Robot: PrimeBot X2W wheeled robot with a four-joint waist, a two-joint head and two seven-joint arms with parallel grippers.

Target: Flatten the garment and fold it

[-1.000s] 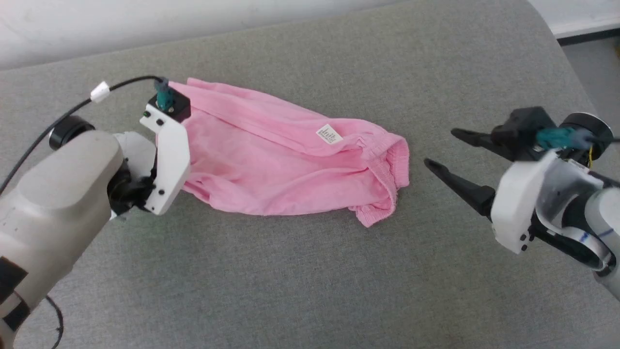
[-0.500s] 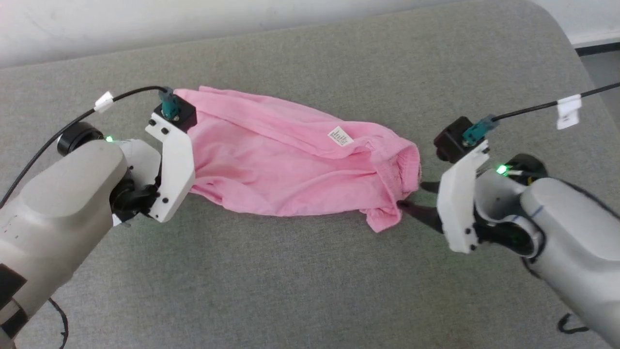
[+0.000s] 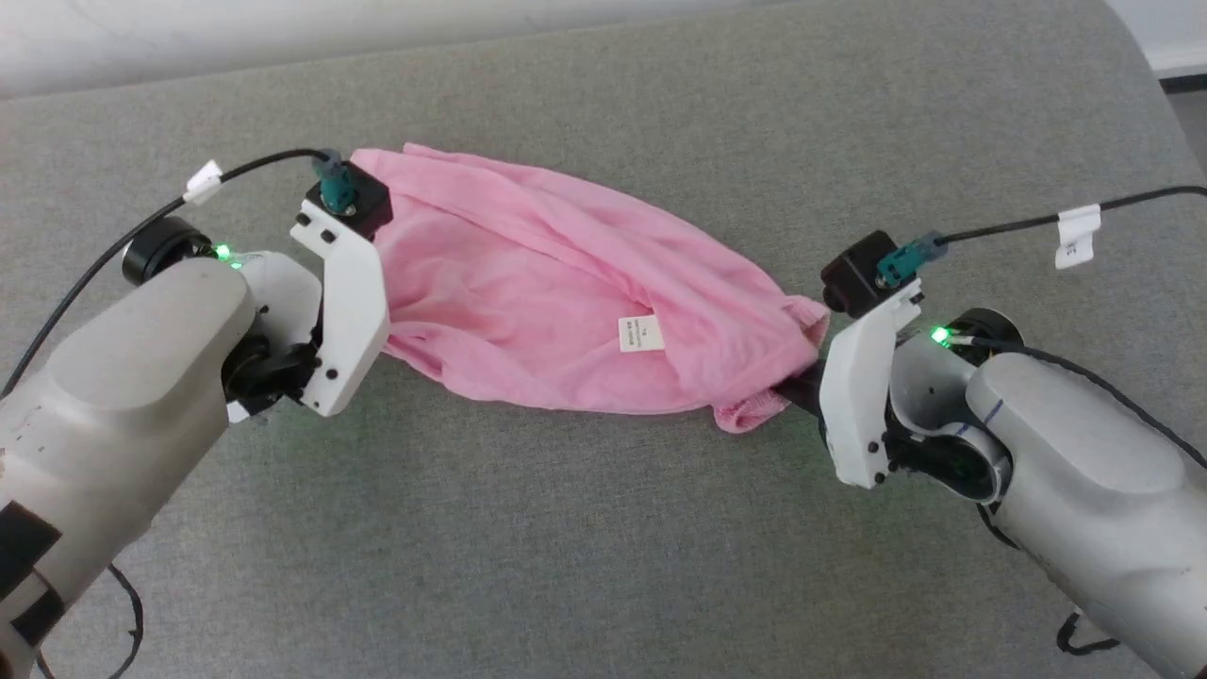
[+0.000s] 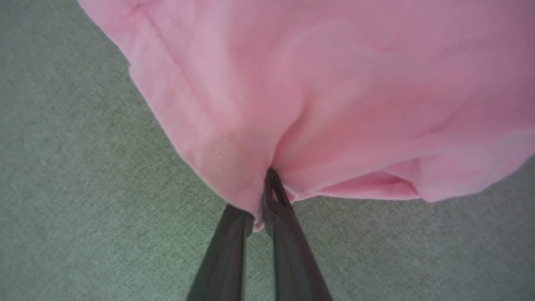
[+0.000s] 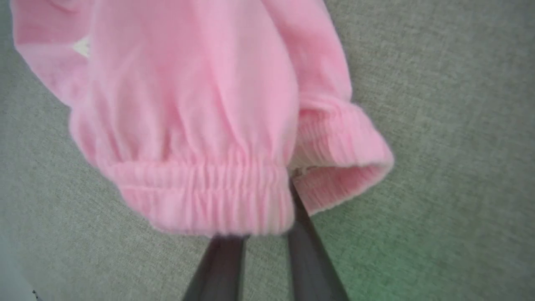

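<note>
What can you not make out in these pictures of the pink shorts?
Label: print too small to read, head view.
Left gripper: fingertips buried in garment folds, left wrist view.
Right gripper: fingertips under the waistband, right wrist view.

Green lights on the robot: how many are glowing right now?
2. One green light glows by the left arm's wrist, the other by the right arm's wrist. More may be hidden.
</note>
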